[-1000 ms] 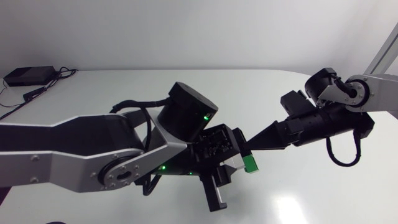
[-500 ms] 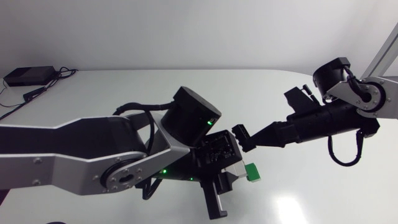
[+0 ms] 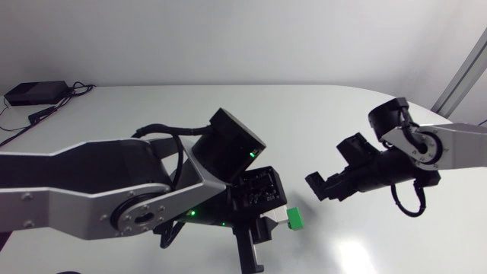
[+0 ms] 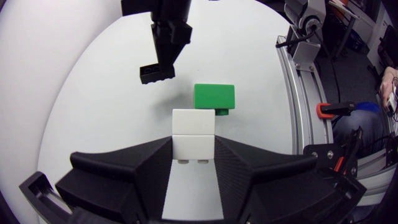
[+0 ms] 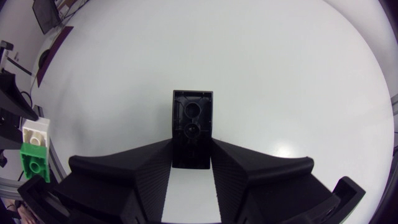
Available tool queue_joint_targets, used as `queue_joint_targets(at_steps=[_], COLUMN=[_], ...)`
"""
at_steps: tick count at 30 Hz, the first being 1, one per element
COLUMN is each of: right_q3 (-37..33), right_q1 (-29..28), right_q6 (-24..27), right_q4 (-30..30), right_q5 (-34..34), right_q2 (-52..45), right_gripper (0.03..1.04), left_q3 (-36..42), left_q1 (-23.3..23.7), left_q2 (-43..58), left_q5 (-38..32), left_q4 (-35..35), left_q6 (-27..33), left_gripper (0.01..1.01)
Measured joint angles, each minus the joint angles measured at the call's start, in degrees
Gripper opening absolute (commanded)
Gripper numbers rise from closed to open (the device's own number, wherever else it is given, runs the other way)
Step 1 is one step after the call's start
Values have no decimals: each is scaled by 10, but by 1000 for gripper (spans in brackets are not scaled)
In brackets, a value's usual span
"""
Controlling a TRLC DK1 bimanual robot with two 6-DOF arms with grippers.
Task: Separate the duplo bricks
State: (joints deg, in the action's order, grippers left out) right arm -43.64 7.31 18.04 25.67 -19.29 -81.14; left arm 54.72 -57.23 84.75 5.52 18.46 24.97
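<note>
Since a second ago the right arm (image 3: 426,148) has drawn back from the left arm (image 3: 91,190), taking the black brick (image 5: 193,127) off the stack; half a second ago that brick was just beside the other two, and now it is well apart from them. Three duplo bricks show, one of each colour: one black, one white, one green. The right jaws are clamped on the black brick from both sides, with its hollow underside and two round sockets turned to the right wrist camera. The left jaws are clamped on the white brick (image 4: 193,134), whose studs point back toward the wrist. The green brick (image 4: 214,98) is joined to the white brick's far end, set a little to one side, with nothing else touching it. In the left wrist view the black brick (image 4: 157,73) hangs ahead of the white and green pair, over the pale, glossy worktop (image 3: 152,114).
</note>
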Motion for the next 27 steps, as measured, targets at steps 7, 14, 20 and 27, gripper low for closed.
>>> queue_joint_targets(at_steps=[7,14,20,27], right_q3=[20,28,39,39], right_q1=[14,30,44,44], right_q6=[0,0,0,0], right_q4=[-26,-40,-55,-44], right_q5=[28,53,76,75], right_q2=[-37,-43,-53,-47], right_gripper=[415,449,795,1000], left_q3=[0,0,0,0], left_q1=[0,0,-1,-3], left_q2=[0,0,0,0], left_q5=[-30,-45,-49,-56], left_q4=[24,24,24,24], left_q6=[13,21,23,23], left_gripper=[284,284,284,285])
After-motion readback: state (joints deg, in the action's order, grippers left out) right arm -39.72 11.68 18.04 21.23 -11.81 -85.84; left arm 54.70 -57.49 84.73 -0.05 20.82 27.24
